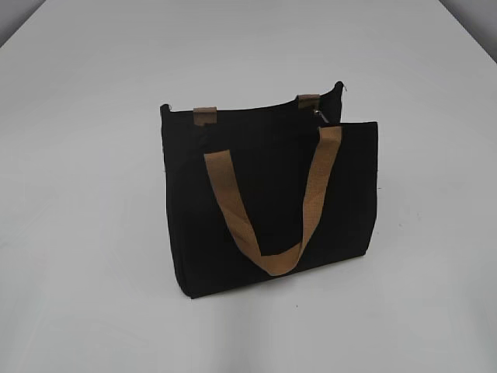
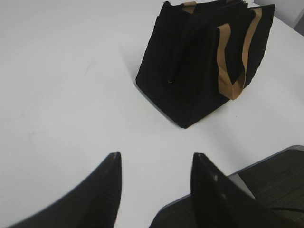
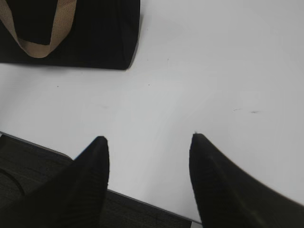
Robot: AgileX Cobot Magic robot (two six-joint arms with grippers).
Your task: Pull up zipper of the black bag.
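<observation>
Nearest each wrist camera are the gripper fingers themselves: the left gripper point(image 2: 156, 159) and the right gripper point(image 3: 149, 141) both hang released, jaws spread with only bare desk between them, well apart from the bag and near the desk's front edge; neither shows in the exterior view.

Largest in the scene is the white desk point(image 1: 85, 256), smooth and matte, faintly scuffed, with dark flooring just visible past its near edge in both wrist views; nothing else stands on it.

Upright near its middle sits the black bag point(image 1: 256, 225), a soft fabric tote that looks light and probably empty; it will likely sag or slide when tugged, so one gripper should pinch the top edge while the other pulls. One tan strap point(image 1: 272, 210) droops down the front face, limp and a poor hold; a second strap shows only as short tabs at the rear edge.

Smallest is the zipper point(image 1: 320, 116), a silvery glint at the right end of the top opening beside the rear strap tab; thin, slippery, needing a precise fingertip pinch; its detail is too small to read.
</observation>
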